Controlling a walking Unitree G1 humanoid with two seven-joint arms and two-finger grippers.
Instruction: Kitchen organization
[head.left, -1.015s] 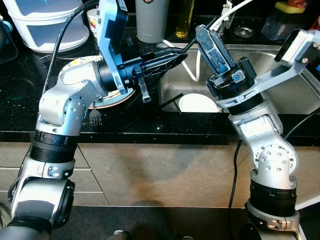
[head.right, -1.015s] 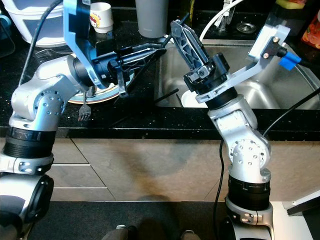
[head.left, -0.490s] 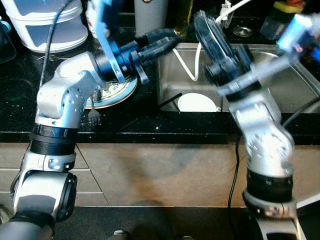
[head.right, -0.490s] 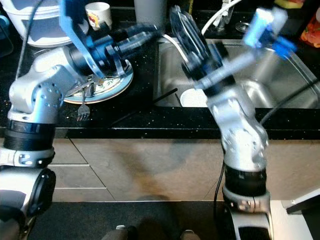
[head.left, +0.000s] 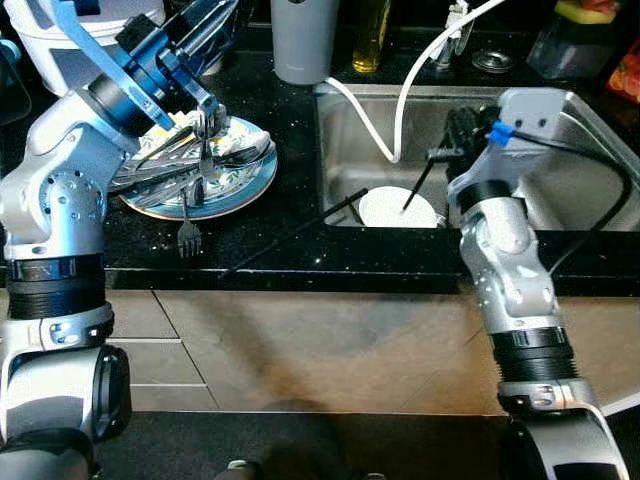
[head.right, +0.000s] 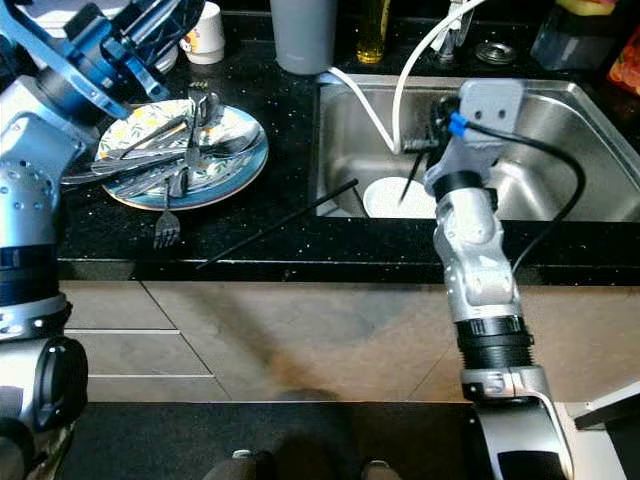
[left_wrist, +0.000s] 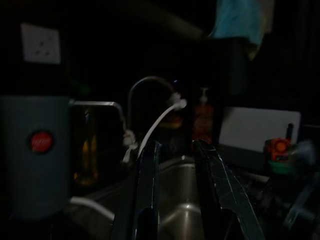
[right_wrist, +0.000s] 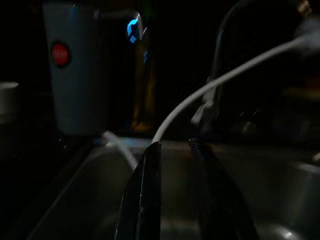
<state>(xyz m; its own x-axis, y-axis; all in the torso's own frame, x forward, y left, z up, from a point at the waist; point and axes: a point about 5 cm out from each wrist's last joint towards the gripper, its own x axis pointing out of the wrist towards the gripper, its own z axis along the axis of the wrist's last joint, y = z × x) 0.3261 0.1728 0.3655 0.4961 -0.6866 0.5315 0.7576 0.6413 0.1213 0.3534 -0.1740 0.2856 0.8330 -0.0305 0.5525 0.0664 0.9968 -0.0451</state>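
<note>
A patterned plate (head.left: 252, 176) piled with several pieces of cutlery (head.left: 200, 160) sits on the black counter (head.left: 290, 130). A fork (head.left: 188, 228) hangs off the plate's near rim. A black chopstick (head.left: 290, 233) lies slanted from the counter into the steel sink (head.left: 350, 130). A white bowl (head.left: 390, 208) rests in the sink with a thin black stick (head.left: 420, 185) leaning in it. My left gripper (head.left: 215, 15) is raised behind the plate, open and empty; its fingers (left_wrist: 147, 200) show a gap. My right gripper (head.left: 458, 125) hovers over the sink above the bowl, open, fingers (right_wrist: 147, 200) apart.
A grey tumbler (head.left: 303, 40) and an oil bottle (head.left: 370, 40) stand behind the sink's left corner. A white hose (head.left: 400, 100) loops from the faucet into the basin. A white container (head.left: 50, 45) is at the back left. A cup (head.right: 205, 30) stands near the left gripper.
My left gripper has swung from the sink's left edge back to the left, above the plate. My right arm has dropped and its gripper is now lower, above the sink.
</note>
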